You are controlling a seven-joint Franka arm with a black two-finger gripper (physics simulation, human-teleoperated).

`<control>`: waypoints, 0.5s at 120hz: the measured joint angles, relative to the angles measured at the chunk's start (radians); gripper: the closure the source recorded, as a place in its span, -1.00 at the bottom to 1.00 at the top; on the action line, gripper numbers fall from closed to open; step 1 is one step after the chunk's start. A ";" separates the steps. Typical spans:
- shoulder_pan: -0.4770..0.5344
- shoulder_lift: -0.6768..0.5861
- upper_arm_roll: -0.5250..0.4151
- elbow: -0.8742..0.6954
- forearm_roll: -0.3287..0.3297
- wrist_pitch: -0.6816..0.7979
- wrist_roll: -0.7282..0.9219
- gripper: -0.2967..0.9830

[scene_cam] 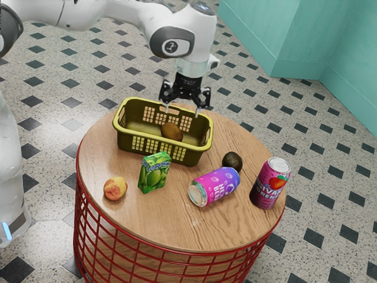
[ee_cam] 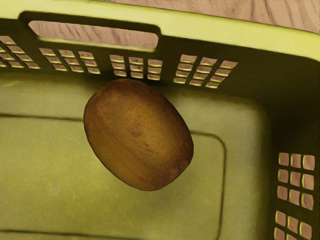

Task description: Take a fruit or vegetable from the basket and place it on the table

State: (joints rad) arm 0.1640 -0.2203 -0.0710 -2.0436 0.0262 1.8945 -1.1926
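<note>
The arm (scene_cam: 112,12) enters the exterior view from 10 o'clock; the claw (scene_cam: 182,110) points down at 12, fingers (scene_cam: 198,111) apart.

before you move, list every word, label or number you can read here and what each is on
"VAN": middle of a word on the upright pink can
"REN": under it, same can; both words run on around the side
"HE": start of a word on the lying purple can; rest too small to read
"Ca": start of the name on the green box; rest too small to read
Round badge on my arm: unreadable
No readable numbers
</note>
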 joint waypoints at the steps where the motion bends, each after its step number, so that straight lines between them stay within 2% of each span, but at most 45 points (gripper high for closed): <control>1: -0.001 0.000 0.002 -0.001 0.000 0.003 0.000 -0.54; 60: 0.002 -0.037 0.059 -0.132 0.004 0.128 0.030 -0.54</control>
State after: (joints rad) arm 0.1659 -0.2569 -0.0119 -2.1755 0.0303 2.0225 -1.1626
